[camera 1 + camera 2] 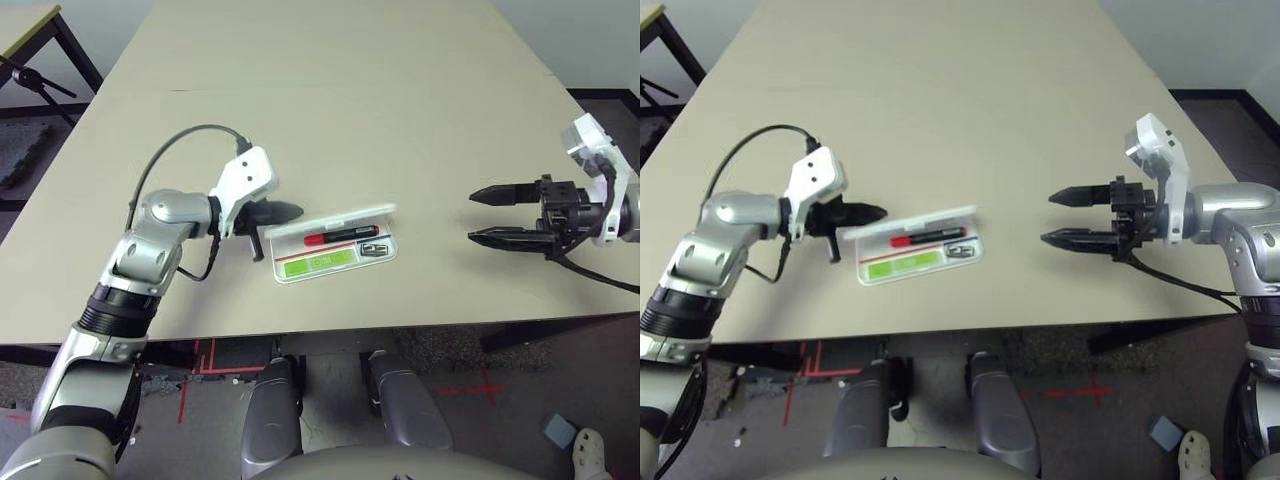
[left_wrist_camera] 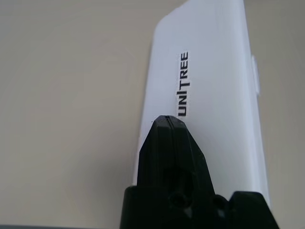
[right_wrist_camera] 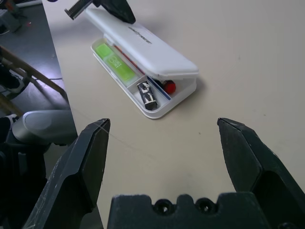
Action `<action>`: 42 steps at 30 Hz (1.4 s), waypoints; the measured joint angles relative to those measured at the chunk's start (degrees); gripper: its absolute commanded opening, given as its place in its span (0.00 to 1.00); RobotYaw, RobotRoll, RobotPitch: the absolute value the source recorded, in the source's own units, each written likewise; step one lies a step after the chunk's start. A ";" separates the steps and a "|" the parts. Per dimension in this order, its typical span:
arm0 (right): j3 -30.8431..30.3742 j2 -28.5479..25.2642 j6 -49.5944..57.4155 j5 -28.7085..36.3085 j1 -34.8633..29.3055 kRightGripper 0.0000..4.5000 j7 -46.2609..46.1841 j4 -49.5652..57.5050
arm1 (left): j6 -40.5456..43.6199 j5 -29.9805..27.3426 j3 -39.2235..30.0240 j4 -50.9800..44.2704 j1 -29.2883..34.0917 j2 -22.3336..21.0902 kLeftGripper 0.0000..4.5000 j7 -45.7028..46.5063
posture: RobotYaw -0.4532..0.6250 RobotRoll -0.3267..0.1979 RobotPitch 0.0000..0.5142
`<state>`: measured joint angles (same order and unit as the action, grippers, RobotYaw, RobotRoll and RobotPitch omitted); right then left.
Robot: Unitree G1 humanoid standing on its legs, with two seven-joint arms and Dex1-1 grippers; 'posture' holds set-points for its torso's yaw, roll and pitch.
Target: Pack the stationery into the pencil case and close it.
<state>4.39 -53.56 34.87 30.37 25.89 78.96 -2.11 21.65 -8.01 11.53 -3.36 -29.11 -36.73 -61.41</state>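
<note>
My pencil case [image 1: 336,243]: white, dark lettering on lid, red-blue stripe inside. Highlighter [image 1: 318,263] lime green. Marker [image 1: 340,236] black w/ red ends. Clip [image 1: 375,249] blk & silver. Table [image 1: 330,110] beige. Both my grippers' fingers black.
</note>
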 measured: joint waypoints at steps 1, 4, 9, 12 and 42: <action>-0.26 0.01 -0.07 -0.19 0.00 1.00 -0.02 0.00 | 0.00 0.00 0.35 -0.45 0.39 0.10 0.00 0.00 | 0.27 0.62 0.30; -1.34 0.26 -0.44 -0.51 0.01 1.00 -0.11 0.00 | 0.02 0.02 1.56 -1.24 0.84 0.65 0.00 0.03 | 0.27 0.62 0.30; -1.73 0.66 -1.12 -1.28 0.01 1.00 -0.79 -0.01 | 0.63 0.05 4.02 -3.37 1.90 1.35 0.00 -0.17 | 0.27 0.62 0.30; -1.87 1.00 -1.20 -1.42 -0.01 1.00 -0.99 0.00 | 1.14 0.55 5.95 -3.74 3.09 1.20 0.00 -0.67 | 0.27 0.62 0.30; 6.73 22.26 -26.36 -12.03 5.97 1.00 -36.92 -23.55 | -16.70 -5.50 -26.98 20.99 -0.73 13.54 0.99 36.05 | 0.32 0.62 0.31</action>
<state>11.12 -31.30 8.52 18.33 31.86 42.04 -25.65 4.95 -13.51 -15.45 17.63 -29.84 -23.18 -25.36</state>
